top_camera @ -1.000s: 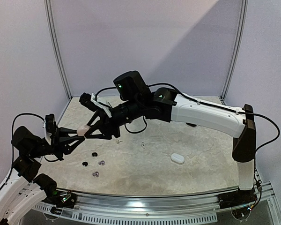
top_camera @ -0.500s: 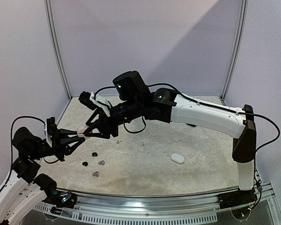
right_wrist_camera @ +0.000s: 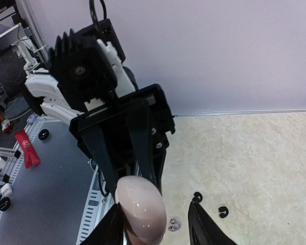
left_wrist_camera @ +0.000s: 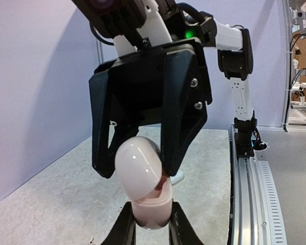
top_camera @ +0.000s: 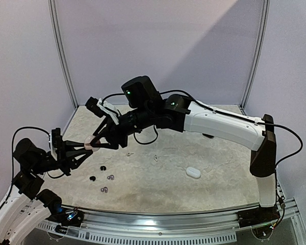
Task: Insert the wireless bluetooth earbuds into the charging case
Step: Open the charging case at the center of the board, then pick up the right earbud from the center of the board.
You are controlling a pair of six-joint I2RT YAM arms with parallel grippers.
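Earbuds point(top_camera: 103, 167), two black; charging cases point(top_camera: 193, 172), two

place: robotics lab | signs: walled test booth point(top_camera: 158, 51) — aluminium base rail point(top_camera: 158, 223) — cluttered shelving point(left_wrist_camera: 302, 76) beyond

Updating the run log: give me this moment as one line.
left gripper: shut on charging case | right gripper: open, straddling its lid | earbuds: loose on table

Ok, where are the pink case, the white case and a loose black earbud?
pink case point(left_wrist_camera: 137, 164), left wrist view, on its rounded lid.
white case point(top_camera: 193, 172), top external view, middle of its top.
black earbud point(top_camera: 93, 178), top external view, on its body.
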